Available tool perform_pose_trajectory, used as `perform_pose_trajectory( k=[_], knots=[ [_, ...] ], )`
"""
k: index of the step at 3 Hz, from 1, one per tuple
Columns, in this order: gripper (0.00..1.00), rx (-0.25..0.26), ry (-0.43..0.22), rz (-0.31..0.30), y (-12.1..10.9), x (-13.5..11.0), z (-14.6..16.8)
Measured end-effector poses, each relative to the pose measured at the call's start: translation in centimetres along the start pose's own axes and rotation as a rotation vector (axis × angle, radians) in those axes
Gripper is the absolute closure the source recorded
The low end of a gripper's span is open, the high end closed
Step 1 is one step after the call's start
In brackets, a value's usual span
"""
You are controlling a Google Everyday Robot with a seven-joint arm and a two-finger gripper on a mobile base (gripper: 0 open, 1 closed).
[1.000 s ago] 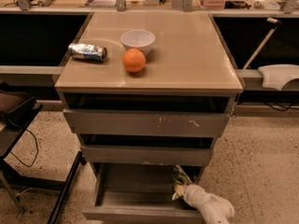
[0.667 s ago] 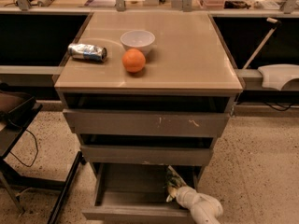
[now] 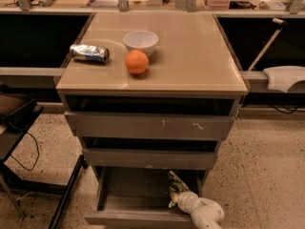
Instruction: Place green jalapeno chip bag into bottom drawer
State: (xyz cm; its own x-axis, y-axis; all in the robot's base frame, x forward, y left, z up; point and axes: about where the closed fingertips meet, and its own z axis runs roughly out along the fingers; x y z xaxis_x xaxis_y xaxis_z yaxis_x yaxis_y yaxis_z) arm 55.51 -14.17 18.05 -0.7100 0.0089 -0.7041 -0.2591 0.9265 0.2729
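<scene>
The green jalapeno chip bag (image 3: 175,181) is a small crinkled dark-green bag with pale patches. It is held at a slant inside the open bottom drawer (image 3: 134,192), at its right side just under the middle drawer's front. My gripper (image 3: 175,195), on a white arm that comes in from the lower right, is inside the drawer and shut on the bag's lower end. The bag's bottom is hidden by the gripper.
The middle drawer (image 3: 150,159) and the scratched top drawer (image 3: 152,126) are pulled out a little above. On the cabinet top are a crushed silver can (image 3: 89,53), a white bowl (image 3: 141,41) and an orange (image 3: 137,61). A black stand (image 3: 19,128) is at the left.
My gripper has carried the bag to the left and deeper into the bottom drawer. The things on the cabinet top have not moved.
</scene>
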Motion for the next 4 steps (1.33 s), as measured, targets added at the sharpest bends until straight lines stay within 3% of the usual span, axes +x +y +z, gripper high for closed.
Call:
perform_pose_trajectory(
  k=[1, 2, 4],
  knots=[
    [1.00, -0.006, 0.059, -0.042, 1.07, 2.08, 2.98],
    [0.81, -0.007, 0.064, -0.045, 1.21, 2.22, 3.26],
    [0.35, -0.007, 0.064, -0.045, 1.21, 2.22, 3.26]
  ],
)
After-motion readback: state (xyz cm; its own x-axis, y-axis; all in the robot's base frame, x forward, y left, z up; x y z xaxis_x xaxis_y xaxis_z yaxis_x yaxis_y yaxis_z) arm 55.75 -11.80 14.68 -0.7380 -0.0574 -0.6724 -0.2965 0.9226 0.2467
